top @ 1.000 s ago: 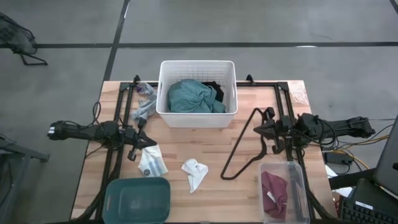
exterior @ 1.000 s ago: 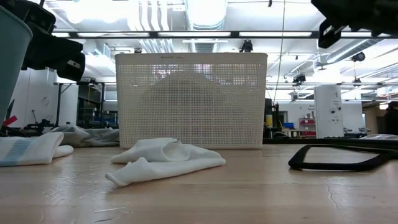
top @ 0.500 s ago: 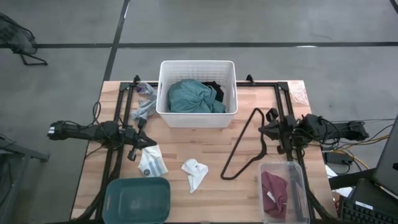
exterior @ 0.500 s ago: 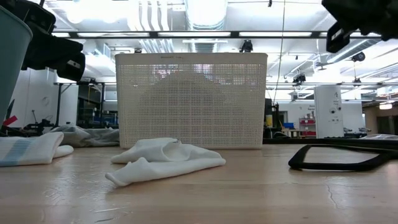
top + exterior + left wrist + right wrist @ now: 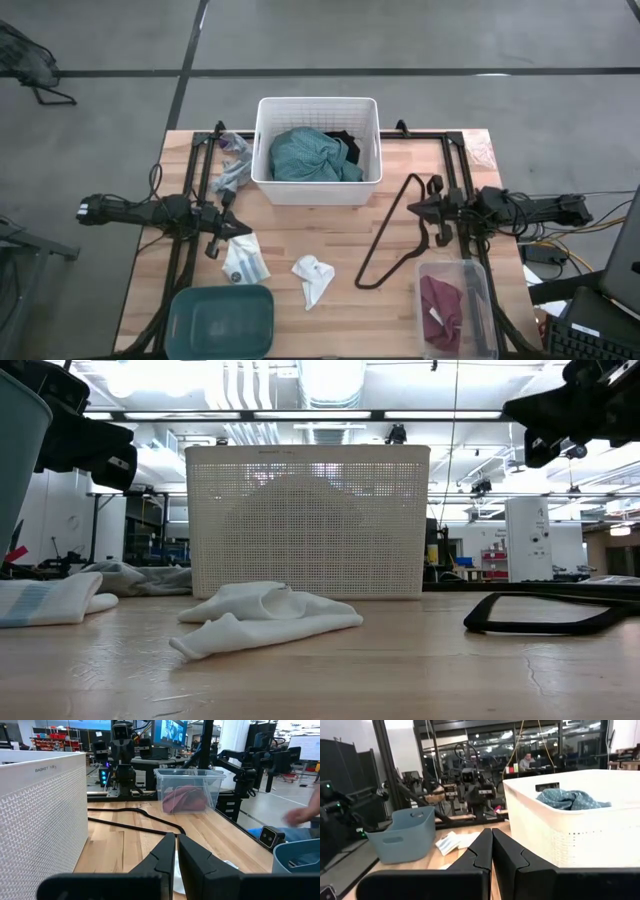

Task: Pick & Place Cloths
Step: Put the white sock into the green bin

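Note:
A teal cloth (image 5: 310, 155) and a black garment (image 5: 346, 143) lie in the white basket (image 5: 262, 140). A maroon cloth (image 5: 440, 308) sits in the clear bin (image 5: 478, 300). On the table lie a white rag (image 5: 312, 278), a white cloth with blue stripes (image 5: 245, 260) and a grey rag (image 5: 232, 172) left of the basket. My left gripper (image 5: 243, 228) hovers shut well above the striped cloth. My right gripper (image 5: 412, 208) is shut, in the air beside the hanger's hook, pointing toward the table's left.
A thin black wire hanger (image 5: 395, 235) lies between the basket and the clear bin. A teal bin (image 5: 222, 320) stands at the near left edge. Bare wood shows between the white rag and the hanger. A person's hand (image 5: 300, 815) shows beyond the table.
My right gripper has sunk a little; it first drew back slightly toward the table's right edge, then came forward again toward the left. It has stayed shut. The left arm and the cloths have kept still.

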### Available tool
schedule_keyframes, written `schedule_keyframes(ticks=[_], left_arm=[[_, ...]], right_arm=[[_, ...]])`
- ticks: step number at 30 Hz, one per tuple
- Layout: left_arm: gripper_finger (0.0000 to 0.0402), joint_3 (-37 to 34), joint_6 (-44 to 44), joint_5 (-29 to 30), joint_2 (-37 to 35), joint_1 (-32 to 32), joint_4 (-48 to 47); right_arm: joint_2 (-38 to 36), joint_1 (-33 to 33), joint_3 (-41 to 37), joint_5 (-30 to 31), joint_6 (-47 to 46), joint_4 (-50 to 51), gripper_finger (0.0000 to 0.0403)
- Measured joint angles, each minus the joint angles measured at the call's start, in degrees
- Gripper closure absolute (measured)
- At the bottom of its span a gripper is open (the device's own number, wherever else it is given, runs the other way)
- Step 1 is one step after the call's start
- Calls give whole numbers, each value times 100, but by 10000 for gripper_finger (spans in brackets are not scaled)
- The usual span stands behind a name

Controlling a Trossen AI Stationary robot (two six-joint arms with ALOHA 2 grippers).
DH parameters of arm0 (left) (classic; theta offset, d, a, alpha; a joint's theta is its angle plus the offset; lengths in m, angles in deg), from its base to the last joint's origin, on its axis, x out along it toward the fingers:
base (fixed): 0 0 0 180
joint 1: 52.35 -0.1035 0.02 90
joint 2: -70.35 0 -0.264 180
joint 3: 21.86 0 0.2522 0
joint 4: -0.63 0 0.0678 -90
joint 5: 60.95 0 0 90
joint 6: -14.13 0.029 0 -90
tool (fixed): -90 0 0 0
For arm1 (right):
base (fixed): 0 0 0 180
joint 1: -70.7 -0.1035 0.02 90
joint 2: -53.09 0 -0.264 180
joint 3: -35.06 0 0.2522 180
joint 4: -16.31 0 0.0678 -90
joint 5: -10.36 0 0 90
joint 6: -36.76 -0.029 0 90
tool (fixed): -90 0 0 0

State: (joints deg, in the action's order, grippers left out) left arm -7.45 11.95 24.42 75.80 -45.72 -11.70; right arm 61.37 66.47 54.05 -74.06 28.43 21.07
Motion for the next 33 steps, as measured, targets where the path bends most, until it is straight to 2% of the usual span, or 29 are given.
schedule_keyframes(ticks=[33], left_arm=[[376,0,0,-1,2,-1,0]], right_arm=[[161,0,4,2,-1,22,394]])
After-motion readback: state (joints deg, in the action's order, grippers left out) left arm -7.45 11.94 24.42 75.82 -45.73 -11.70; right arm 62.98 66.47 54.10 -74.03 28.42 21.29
